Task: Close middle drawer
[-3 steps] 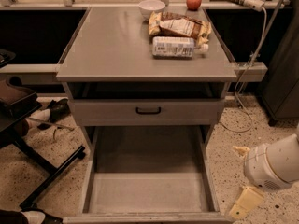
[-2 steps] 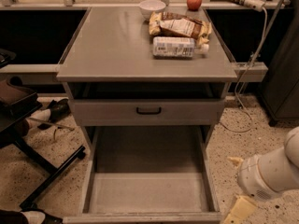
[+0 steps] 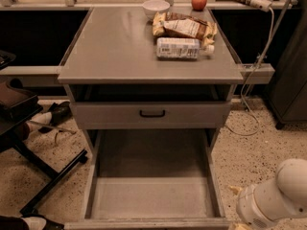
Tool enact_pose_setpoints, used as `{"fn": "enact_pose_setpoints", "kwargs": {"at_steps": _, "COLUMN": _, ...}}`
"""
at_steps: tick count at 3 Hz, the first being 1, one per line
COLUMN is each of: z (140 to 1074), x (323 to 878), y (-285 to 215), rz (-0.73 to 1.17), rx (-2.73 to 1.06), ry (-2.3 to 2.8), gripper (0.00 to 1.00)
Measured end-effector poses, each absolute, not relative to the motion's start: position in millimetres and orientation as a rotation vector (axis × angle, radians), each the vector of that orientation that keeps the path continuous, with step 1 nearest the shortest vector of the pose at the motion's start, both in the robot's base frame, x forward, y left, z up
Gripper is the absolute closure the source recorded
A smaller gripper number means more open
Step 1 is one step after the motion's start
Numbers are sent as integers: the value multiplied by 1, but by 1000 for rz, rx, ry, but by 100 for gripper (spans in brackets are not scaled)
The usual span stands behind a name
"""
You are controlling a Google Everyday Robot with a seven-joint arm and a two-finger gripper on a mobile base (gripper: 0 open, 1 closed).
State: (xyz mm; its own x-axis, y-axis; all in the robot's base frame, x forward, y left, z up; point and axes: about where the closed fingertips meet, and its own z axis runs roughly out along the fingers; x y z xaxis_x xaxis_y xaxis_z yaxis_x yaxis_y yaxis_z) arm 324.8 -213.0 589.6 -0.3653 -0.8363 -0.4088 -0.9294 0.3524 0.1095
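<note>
The middle drawer is pulled far out toward the camera. Its long bare grey tray is empty, and its front edge lies along the bottom of the view; its handle is hidden. Above it the taller uppermost drawer front with a black handle stands slightly out. My white arm comes in at the bottom right, beside the open drawer's right side and apart from it. Only two yellowish bits of my gripper show, one at the bottom edge, just right of the drawer's front corner, and one higher, left of the arm.
On the cabinet top are a white bowl, a red apple, a snack bag and a lying bottle. A black chair frame stands left. A cable hangs right, by a dark cabinet.
My arm has sunk lower toward the bottom right corner, and the gripper has dropped almost out of view. The drawers have not moved.
</note>
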Motion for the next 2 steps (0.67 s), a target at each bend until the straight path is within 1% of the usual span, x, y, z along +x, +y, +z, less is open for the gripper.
{"fn": "enact_pose_setpoints", "kwargs": {"at_steps": 1, "z": 570, "x": 305, "y": -210, "rz": 539, "rx": -1533, "ry": 2348, "gripper": 0}}
{"fn": "enact_pose_setpoints", "kwargs": {"at_steps": 2, "z": 570, "x": 305, "y": -210, "rz": 539, "rx": -1533, "ry": 2348, "gripper": 0}}
